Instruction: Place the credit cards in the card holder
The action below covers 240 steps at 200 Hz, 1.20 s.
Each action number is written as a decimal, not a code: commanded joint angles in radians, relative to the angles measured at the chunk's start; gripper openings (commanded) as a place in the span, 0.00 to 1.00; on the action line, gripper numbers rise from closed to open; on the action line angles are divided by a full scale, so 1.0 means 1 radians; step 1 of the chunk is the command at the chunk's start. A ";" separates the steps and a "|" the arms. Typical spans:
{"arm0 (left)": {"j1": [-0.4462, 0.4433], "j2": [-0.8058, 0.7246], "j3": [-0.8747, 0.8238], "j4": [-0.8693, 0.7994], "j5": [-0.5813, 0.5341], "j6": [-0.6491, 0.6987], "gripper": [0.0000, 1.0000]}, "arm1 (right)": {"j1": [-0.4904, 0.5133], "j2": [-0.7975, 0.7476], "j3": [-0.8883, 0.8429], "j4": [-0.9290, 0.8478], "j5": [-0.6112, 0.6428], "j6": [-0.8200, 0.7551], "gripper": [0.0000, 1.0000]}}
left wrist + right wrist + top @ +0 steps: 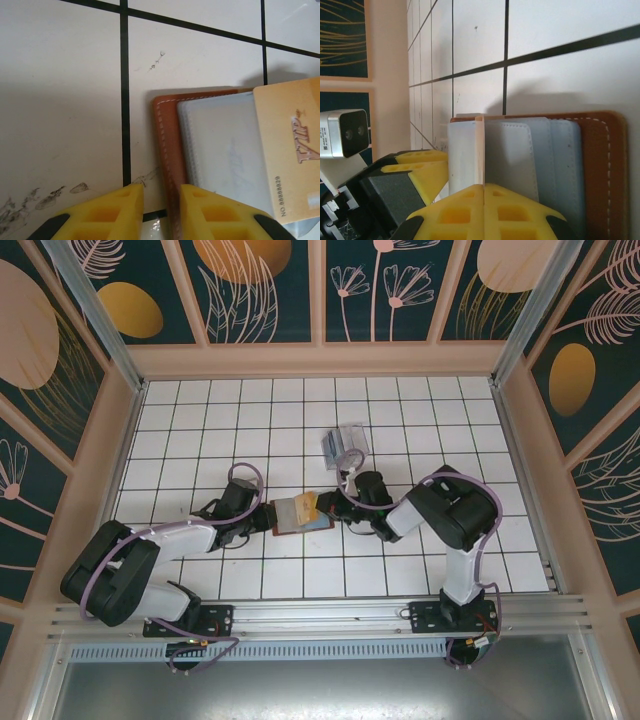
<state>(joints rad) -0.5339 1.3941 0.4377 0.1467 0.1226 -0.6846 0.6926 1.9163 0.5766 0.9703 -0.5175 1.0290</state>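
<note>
Lying open and flat near the middle of the white tiled desk [400, 400], the card holder [290, 518] [167, 135] shows you a reddish-brown cover with a stitched edge and a stack of clear sleeves inside. One gold card [307, 504] [287, 150], marked VIP, lies across the right part of those sleeves; whether its edge has entered a sleeve you cannot tell. Just beyond the holder, on its far right, stands a clear plastic box [352, 432] with blue cards [333, 448] inside it.

Your left jaws, at the holder's left side, stand a little apart. The yellow fingertips [115, 215] leave a narrow gap, and the holder's stitched left edge runs into that gap, with one fingertip over bare tile and the other over the sleeves. Whether they press on the holder you cannot tell.

Your right jaws, at the holder's right side, are closed together on the gold card. The right wrist view shows it edge-on, a thin line between the two yellow fingertips [455, 215].
</note>
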 commanded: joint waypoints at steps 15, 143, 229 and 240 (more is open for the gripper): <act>-0.006 0.007 -0.019 0.013 0.046 0.011 0.27 | 0.051 0.036 0.019 0.050 0.043 0.023 0.00; -0.005 0.026 -0.010 0.000 0.011 0.003 0.24 | 0.051 0.025 -0.004 0.013 -0.026 0.005 0.00; -0.006 0.052 0.005 0.008 0.033 -0.007 0.22 | 0.092 0.054 0.066 -0.041 -0.055 -0.002 0.09; -0.005 0.051 0.009 0.002 0.038 -0.007 0.22 | 0.093 0.042 0.074 -0.080 -0.047 -0.015 0.10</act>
<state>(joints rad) -0.5327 1.4075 0.4351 0.1635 0.1150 -0.6849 0.7620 1.9564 0.6167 0.9794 -0.5472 1.0527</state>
